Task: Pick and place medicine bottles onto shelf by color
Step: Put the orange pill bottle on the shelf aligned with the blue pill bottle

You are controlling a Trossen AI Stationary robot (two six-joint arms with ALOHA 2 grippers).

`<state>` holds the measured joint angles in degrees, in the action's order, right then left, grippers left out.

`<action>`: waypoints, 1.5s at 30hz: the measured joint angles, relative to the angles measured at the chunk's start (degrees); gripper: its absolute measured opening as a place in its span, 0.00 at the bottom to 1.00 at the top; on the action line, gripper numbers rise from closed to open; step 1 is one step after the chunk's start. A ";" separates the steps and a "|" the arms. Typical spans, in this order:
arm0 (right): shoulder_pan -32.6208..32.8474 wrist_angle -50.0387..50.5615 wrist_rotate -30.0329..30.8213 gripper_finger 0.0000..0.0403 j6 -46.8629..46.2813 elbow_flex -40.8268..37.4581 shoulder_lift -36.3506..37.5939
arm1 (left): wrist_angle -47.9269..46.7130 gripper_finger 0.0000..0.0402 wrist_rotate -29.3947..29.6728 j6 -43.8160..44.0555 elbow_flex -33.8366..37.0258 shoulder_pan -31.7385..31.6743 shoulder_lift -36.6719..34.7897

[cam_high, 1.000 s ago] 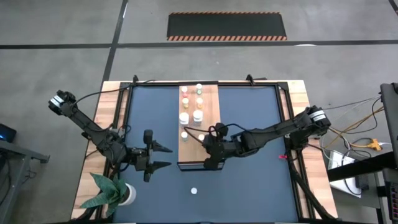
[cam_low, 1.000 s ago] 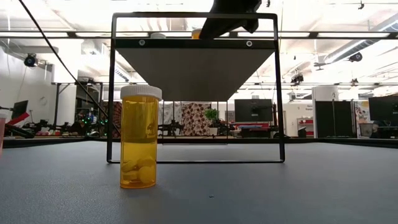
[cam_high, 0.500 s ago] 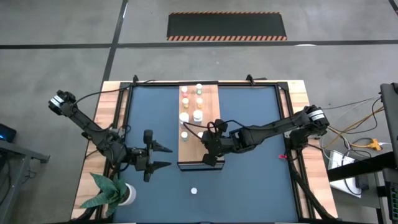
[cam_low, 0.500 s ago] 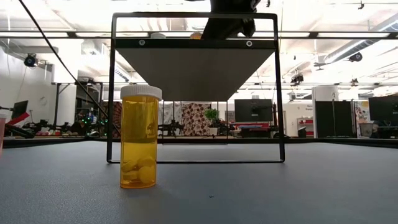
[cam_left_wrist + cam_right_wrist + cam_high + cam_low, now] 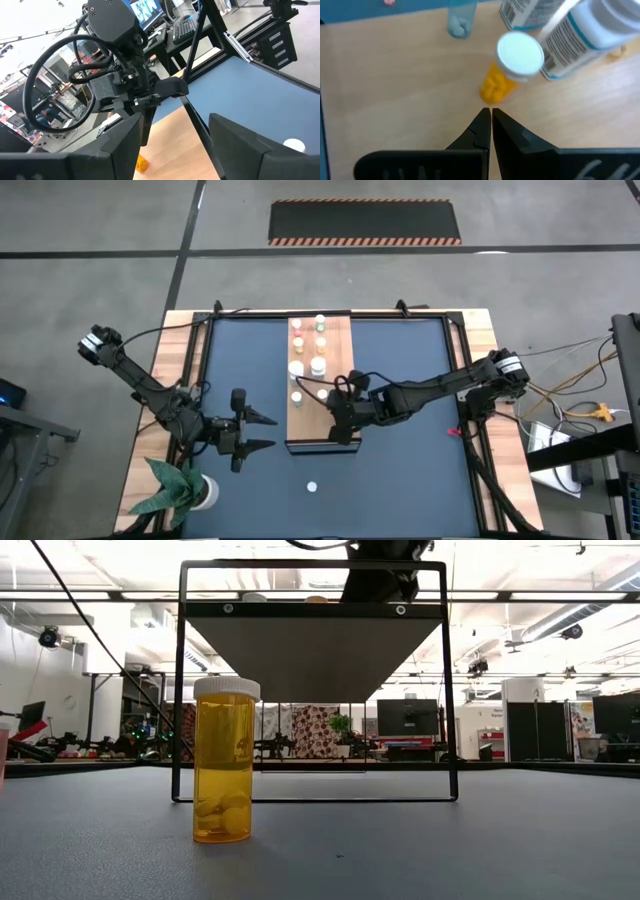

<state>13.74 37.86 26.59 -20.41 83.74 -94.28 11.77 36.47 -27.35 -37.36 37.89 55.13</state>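
The right gripper [image 5: 490, 116], fingers together and empty, hovers over the shelf [image 5: 337, 370] near an orange bottle [image 5: 506, 70]. The left gripper [image 5: 262, 431] waits apart above the counter [image 5: 400, 470].

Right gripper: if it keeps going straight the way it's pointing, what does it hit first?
Most likely the orange bottle with the white cap, standing on the shelf just ahead of the shut right gripper. Depth is unclear; the tips may be slightly above it.

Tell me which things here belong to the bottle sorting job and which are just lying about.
Part of the job:
- medicine bottles on the shelf
- orange bottle on the mat
- shelf

Just lying about:
- potted plant
- cables
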 joint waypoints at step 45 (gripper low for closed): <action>4.94 -1.90 3.70 0.02 3.51 -0.31 3.09 | -0.20 0.53 -0.01 0.70 0.22 0.02 0.00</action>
<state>18.67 35.97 30.29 -16.90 83.44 -91.19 11.57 36.46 -26.65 -37.15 37.91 55.13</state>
